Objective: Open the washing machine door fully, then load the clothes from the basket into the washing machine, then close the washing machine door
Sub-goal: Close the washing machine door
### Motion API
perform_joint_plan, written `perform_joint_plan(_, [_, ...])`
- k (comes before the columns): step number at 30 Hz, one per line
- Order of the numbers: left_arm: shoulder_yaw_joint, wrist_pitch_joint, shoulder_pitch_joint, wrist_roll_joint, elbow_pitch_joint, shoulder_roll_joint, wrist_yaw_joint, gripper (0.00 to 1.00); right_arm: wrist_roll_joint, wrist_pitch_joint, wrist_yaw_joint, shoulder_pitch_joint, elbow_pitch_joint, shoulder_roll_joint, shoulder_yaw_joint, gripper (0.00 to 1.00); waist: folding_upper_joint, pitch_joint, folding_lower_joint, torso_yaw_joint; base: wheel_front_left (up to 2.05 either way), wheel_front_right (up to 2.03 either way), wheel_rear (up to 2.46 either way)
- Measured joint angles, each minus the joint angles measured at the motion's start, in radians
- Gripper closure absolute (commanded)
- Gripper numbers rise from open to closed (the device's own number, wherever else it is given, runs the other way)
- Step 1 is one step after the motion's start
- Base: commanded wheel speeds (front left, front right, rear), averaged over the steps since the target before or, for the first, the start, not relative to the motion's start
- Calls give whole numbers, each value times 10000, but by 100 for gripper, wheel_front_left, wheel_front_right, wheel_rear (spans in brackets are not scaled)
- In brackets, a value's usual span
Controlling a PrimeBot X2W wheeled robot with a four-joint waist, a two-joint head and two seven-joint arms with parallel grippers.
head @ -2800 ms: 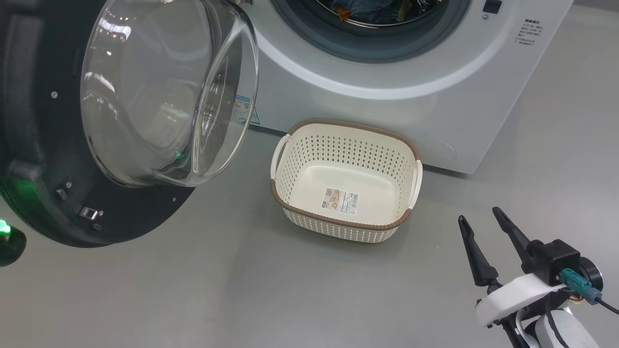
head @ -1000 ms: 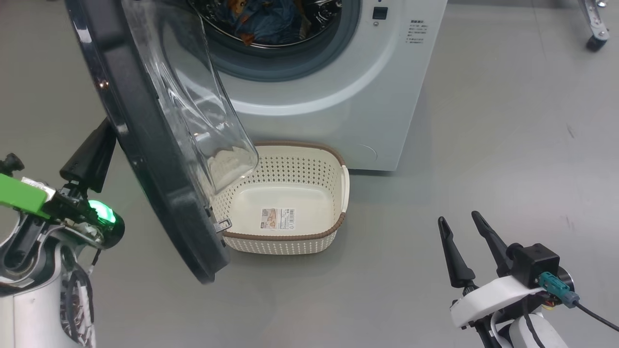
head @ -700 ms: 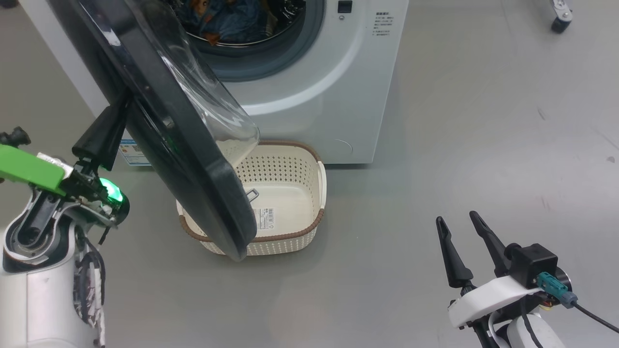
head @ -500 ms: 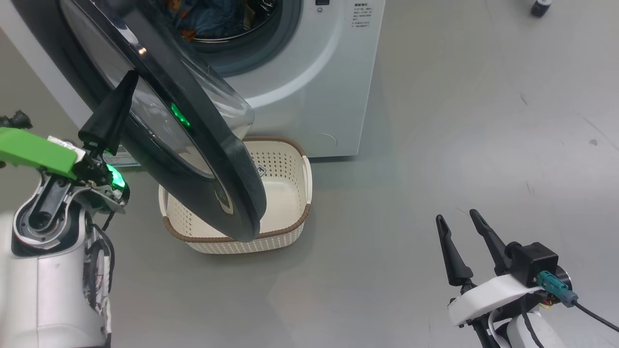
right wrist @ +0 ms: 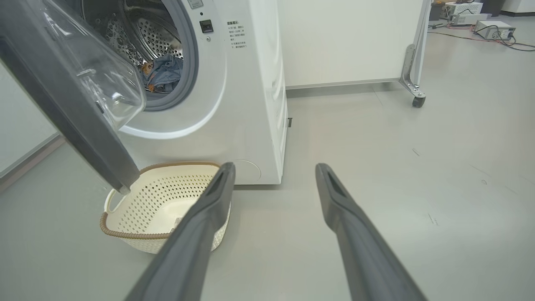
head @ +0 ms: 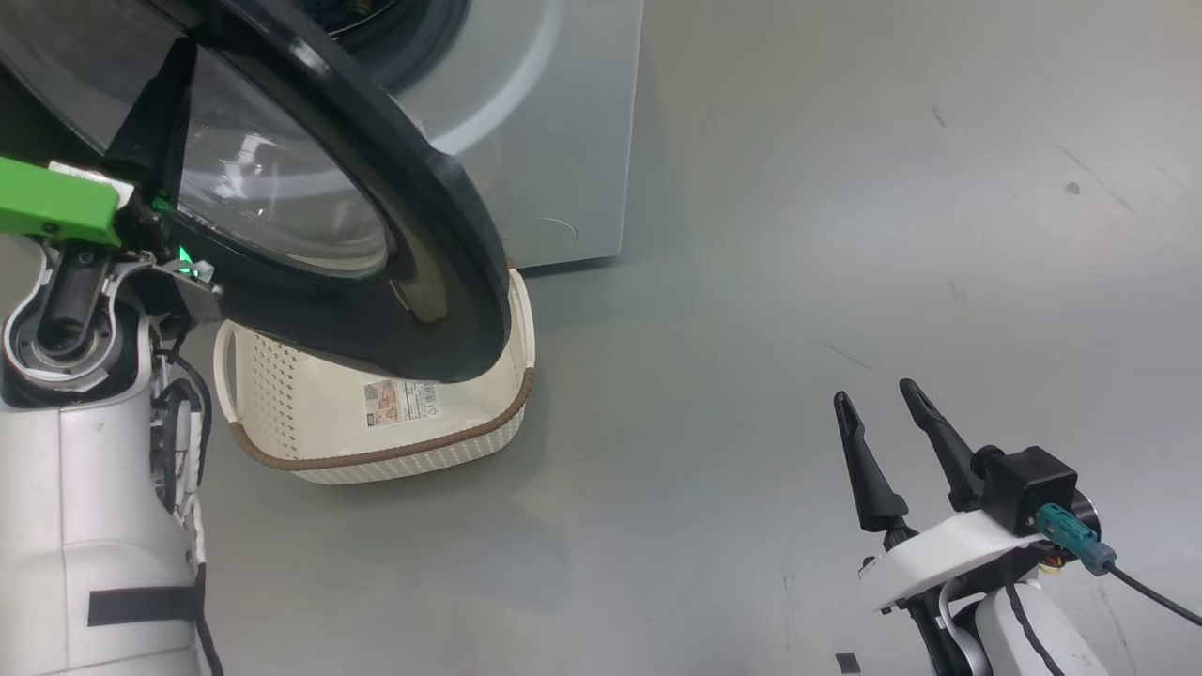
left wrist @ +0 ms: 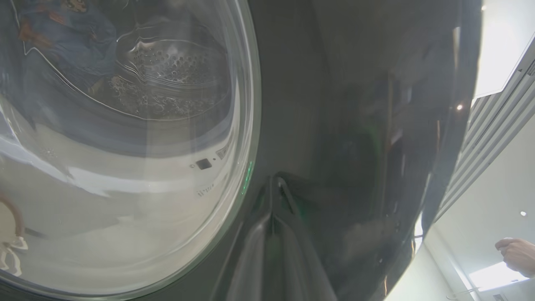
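The washing machine (right wrist: 250,83) stands with its door (head: 376,207) part-way swung in, the black rim hanging over the basket (head: 376,441). My left gripper (left wrist: 273,182) is shut, tips pressed against the door's glossy outer rim beside the glass bowl (left wrist: 125,125); in the head view the left gripper (head: 174,70) lies against the door's outer face. Blue clothes (right wrist: 163,73) lie inside the drum. The basket (right wrist: 159,200) holds nothing but its label. My right gripper (head: 873,399) stands open over bare floor at the lower right, the right gripper (right wrist: 276,171) with nothing between its fingers.
Grey floor stretches to the right of the machine. A wheeled frame leg (right wrist: 416,83) stands at the back right by a white wall panel. A person's hand (left wrist: 516,255) shows past the door's edge. My pale left forearm (head: 84,469) fills the lower left.
The door has swung from wide open toward the machine, with my shut left gripper against its outer face. The camera has moved along. The right gripper stays open.
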Motion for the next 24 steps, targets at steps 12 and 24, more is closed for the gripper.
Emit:
perform_joint_plan(12, [-69,-709,-925,654,880,48,-4,100,0,0,0,-170,69,25,27,0,0,253,0,-930,0,0,0])
perform_joint_plan(24, [-276,-1055,-1196,997,1967,46,-138,100,2,0,0,-163,109,58,-426,0,0,146,0,-1183,0,0,0])
